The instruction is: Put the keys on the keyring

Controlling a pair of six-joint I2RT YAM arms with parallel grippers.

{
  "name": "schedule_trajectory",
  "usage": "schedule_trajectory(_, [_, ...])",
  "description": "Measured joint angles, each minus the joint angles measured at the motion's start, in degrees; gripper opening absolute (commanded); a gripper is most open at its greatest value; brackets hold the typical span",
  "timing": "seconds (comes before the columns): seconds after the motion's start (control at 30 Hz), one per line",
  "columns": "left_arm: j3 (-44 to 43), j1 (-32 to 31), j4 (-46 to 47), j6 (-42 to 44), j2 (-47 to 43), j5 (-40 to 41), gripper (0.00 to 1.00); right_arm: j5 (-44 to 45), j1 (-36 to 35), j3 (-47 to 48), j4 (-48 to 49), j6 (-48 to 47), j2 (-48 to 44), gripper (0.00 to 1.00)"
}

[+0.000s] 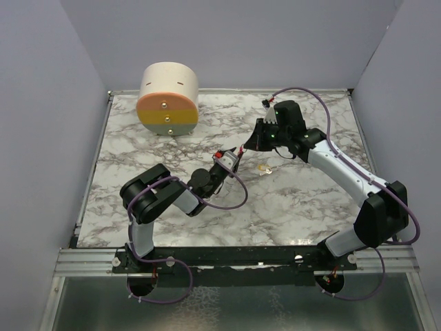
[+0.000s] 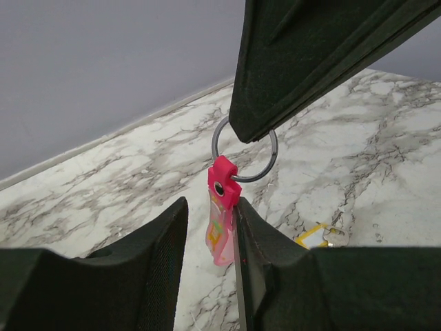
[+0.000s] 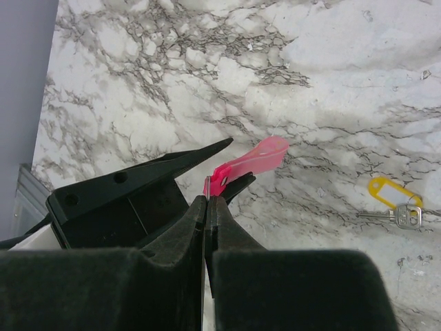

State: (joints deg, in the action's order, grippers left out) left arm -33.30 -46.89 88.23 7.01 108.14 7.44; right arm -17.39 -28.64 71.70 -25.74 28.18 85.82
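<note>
Keyring (image 2: 224,185) was held off the worktop (image 1: 303,207), above its middle and a little toward the far edge. Its metal ring (image 2: 256,179) was uppermost and the pink strap (image 2: 218,234) hung down from it. Right gripper (image 3: 206,200) had its fingers pressed together on the top of the ring and alone carried the keyring. Left gripper (image 2: 209,214) stood below with jaws apart. The strap hung between them against one finger, with a visible gap to the other, so it was not clamped. Keys (image 3: 387,191), a yellow tag with a small metal key, lay flat on the worktop near its middle, just beside the point under the keyring and toward the right edge; nothing touched them. Cylinder (image 1: 169,100) sat well apart near the far left corner, not involved. Judgement: the step in hand was steadying the keyring before fetching the keys. To do it well, the left jaws should close squarely on the strap, low and away from the ring, so that the ring stays exposed. Whether the ring's split end faced the free side could not be told from these views. Risks: the strap could slip sideways out of a partial pinch, or the ring could twist in the right fingers when the strap is pulled. The keys lie flat and thin, so picking them up will likely need a low approach from one edge of the tag.
</note>
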Motion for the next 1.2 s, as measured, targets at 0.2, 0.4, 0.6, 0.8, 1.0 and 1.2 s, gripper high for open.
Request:
schedule_trajectory(0.2, [-1.1,0.0,0.0,-0.3,0.0,-0.7,0.34,-0.3,0.0,-0.6,0.0,0.0,0.0,0.01])
schedule_trajectory(0.4, [-1.6,0.0,0.0,-0.7,0.3,-1.2,0.15,-0.4,0.0,-0.8,0.1,0.0,0.0,0.01])
schedule_trajectory(0.6, [-1.3,-0.1,0.0,-0.8,0.3,-1.4,0.00,-0.3,0.0,-0.8,0.0,-0.6,0.0,0.01])
schedule_trajectory(0.8, [-0.2,-0.1,0.0,-0.6,0.3,-1.4,0.00,-0.3,0.0,-0.8,-0.2,-1.6,0.0,0.01])
schedule_trajectory(1.0, [0.7,-0.1,0.0,-0.4,0.3,-1.4,0.00,-0.3,0.0,-0.8,-0.4,-2.6,0.0,0.01])
schedule_trajectory(1.2, [2.2,-0.1,0.0,-0.6,-0.4,-1.1,0.00,-0.3,0.0,-0.8,-0.8,-4.1,0.0,0.01])
